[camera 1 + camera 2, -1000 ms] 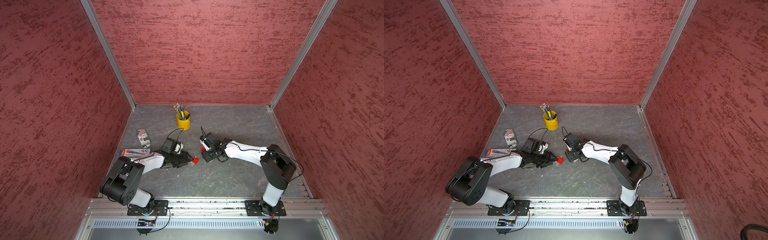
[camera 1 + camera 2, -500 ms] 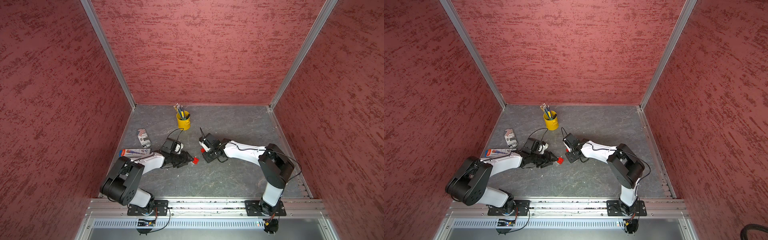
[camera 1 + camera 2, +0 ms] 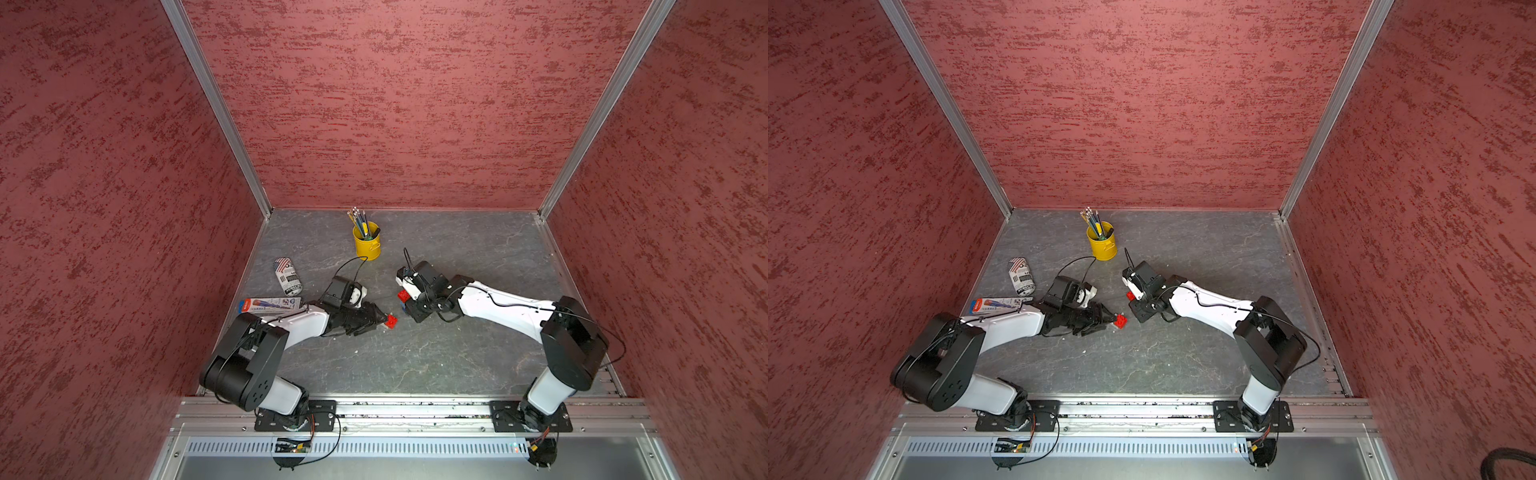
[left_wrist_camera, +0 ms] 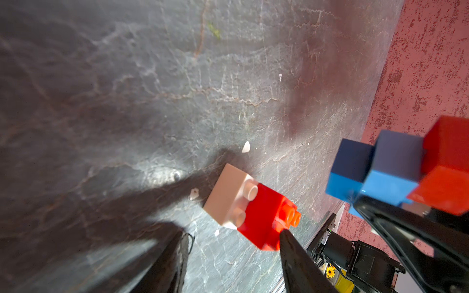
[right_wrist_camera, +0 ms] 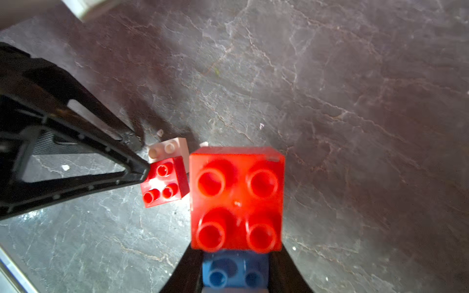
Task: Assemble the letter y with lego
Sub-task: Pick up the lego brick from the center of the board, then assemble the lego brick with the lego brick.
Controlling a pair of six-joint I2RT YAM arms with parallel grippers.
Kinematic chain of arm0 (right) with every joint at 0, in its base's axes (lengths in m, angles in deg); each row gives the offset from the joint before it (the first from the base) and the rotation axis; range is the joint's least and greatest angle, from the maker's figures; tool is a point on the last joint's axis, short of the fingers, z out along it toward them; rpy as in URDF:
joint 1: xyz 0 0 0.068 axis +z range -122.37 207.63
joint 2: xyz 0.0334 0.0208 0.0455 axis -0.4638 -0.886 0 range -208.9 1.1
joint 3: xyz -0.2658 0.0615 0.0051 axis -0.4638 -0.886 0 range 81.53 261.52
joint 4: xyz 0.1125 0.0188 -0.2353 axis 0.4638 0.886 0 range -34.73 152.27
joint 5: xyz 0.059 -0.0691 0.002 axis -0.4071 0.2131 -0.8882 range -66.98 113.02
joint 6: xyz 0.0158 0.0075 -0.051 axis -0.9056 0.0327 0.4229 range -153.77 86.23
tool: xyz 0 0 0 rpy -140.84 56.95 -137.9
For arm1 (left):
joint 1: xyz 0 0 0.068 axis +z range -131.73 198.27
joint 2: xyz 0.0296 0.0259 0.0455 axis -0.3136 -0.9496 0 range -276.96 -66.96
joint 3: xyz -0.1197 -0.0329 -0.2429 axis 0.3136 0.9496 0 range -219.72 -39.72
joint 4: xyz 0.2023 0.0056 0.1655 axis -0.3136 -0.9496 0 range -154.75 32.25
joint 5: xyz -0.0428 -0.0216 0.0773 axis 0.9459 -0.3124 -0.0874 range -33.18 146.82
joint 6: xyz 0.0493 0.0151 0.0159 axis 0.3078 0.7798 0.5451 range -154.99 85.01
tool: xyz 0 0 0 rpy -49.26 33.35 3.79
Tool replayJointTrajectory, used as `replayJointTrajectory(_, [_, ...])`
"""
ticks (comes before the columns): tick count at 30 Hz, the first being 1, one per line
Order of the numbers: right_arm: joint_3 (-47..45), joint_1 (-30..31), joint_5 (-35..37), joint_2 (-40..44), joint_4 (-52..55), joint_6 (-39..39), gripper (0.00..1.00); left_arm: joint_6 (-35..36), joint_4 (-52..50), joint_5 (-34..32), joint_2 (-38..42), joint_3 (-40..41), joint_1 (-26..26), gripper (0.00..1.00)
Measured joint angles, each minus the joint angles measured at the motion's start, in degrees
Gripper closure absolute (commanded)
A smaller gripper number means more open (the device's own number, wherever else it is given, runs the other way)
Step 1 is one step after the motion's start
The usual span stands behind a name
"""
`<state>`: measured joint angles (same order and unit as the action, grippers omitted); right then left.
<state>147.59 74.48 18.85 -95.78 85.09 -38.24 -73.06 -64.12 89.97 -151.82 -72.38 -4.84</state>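
A small red brick joined to a white brick lies on the grey table, and shows in both top views. My left gripper is open; one fingertip touches the red brick's edge. My right gripper is shut on a blue brick, which carries a larger-looking red brick on top. In the left wrist view this held cluster shows two blue bricks and the red one, hanging just above the table close to the red-and-white pair.
A yellow pencil cup stands toward the back. A printed can and a flat marker pack lie at the left, behind my left arm. Small white crumbs dot the table near the bricks.
My right gripper's jaws have closed on the blue brick of the cluster. My left gripper and the red-and-white pair have stayed where they were.
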Motion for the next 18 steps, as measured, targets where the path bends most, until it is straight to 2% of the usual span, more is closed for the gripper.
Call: replayJointTrajectory(18, [0.0,3.4,-2.4,-0.1,-1.7,5.9,0.67,0.0,2.7,1.3,-1.1,0.5,0.0,0.42])
